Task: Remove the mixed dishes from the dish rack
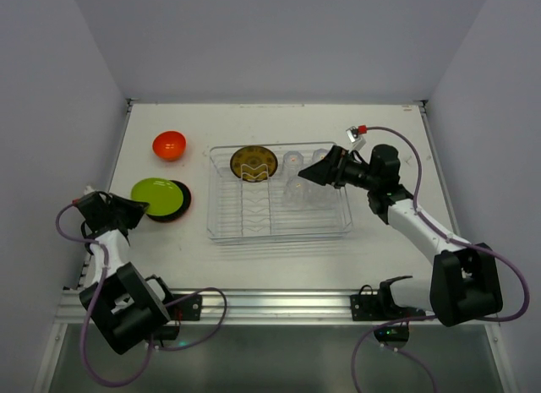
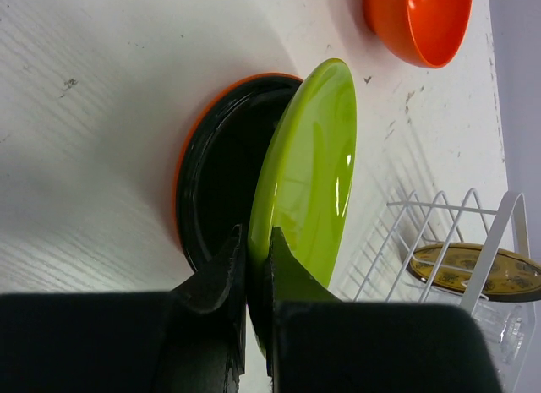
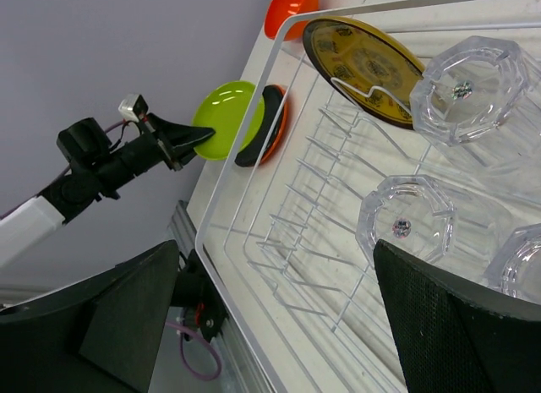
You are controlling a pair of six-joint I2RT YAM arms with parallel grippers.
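Nearest the front edge of the desk [image 1: 389,258], the left jaws are seen clamped on the rim of the lime green plate [image 2: 308,182]; it's held tilted, gripped edge up, over a black plate [image 2: 220,173] that sits on an orange plate [image 2: 181,169], only the rim of which is showing; that stack is parked on the desk just left of the dish rack [image 1: 279,237], outside it. The rack itself is placed mid-desk, long side across. The right jaws are spread wide apart with nothing between them, hung over the right half of the rack, right above the clear cups [image 3: 406,224]; three cups can be made out from the wrist view, sat close together on the ribs; which way up they are can't really be told. Further back, in the far left corner of the rack, the yellow-brown plate [image 3: 363,68] is propped against a wire rib. Farthest out, the small orange bowl [image 1: 169,144] is set upright on the desk, beyond the plate stack and well apart from the rack.
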